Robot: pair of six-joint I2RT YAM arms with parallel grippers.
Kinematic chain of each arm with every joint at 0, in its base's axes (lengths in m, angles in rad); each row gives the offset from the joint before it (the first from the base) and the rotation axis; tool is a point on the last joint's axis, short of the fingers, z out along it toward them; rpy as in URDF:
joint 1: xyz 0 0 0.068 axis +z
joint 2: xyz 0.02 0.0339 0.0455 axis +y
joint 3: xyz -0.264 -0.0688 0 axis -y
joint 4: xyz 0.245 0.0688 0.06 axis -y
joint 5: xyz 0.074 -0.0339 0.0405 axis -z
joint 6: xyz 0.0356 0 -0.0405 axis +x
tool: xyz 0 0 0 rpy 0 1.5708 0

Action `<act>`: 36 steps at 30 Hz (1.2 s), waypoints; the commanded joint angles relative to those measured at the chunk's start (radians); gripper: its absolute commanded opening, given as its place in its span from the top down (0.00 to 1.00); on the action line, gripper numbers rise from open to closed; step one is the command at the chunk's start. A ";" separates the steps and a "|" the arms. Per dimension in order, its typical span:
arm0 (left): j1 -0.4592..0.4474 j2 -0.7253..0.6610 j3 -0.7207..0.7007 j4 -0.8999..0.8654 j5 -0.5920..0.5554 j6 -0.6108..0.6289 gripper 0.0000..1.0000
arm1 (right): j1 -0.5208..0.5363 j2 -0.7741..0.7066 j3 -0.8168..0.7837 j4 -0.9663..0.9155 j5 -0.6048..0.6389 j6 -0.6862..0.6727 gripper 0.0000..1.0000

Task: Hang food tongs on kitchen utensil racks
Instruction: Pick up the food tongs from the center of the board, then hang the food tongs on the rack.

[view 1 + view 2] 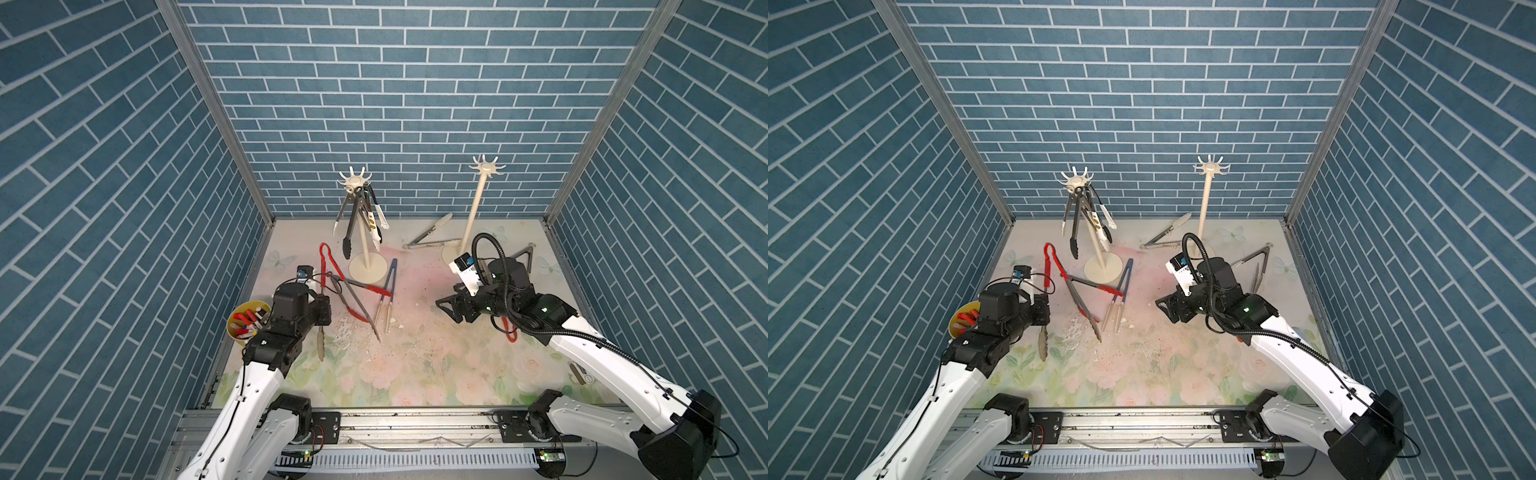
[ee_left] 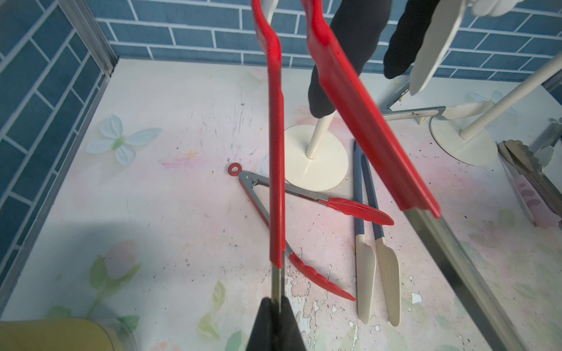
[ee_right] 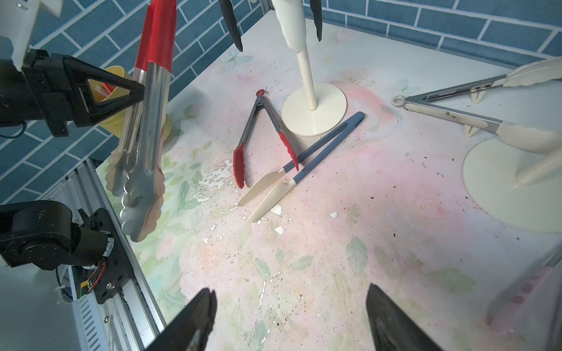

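Just ahead of the left gripper (image 2: 275, 307), small red-tipped tongs (image 2: 359, 209) lie across blue-handled tongs (image 2: 363, 194). Beyond them stands a rack (image 1: 365, 249) hung with tongs, and a yellow cup (image 1: 237, 332) sits by its wrist. The floral mat (image 1: 415, 357) toward the right gripper (image 3: 290, 291) offers room. The left gripper clamps one steel arm of red-handled tongs (image 2: 276, 152), clear of the mat, scalloped ends down. The right gripper gapes, holding nothing.

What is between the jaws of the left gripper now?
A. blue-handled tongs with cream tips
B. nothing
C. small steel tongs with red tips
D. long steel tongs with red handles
D: the left gripper has its jaws shut on the long steel tongs with red handles, held up in the air.
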 commanded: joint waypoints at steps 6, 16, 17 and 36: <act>-0.004 -0.054 0.057 0.128 0.058 0.178 0.97 | 0.004 -0.005 0.057 -0.020 -0.007 -0.062 0.21; -0.001 -0.075 0.105 0.216 0.108 0.315 1.00 | 0.005 -0.045 0.102 -0.050 -0.008 -0.098 0.16; -0.001 -0.074 0.108 0.231 0.118 0.327 1.00 | 0.004 -0.050 0.106 -0.049 -0.006 -0.101 0.16; 0.272 0.107 0.285 0.345 0.655 0.295 1.00 | 0.004 -0.085 0.234 -0.112 0.042 -0.157 0.14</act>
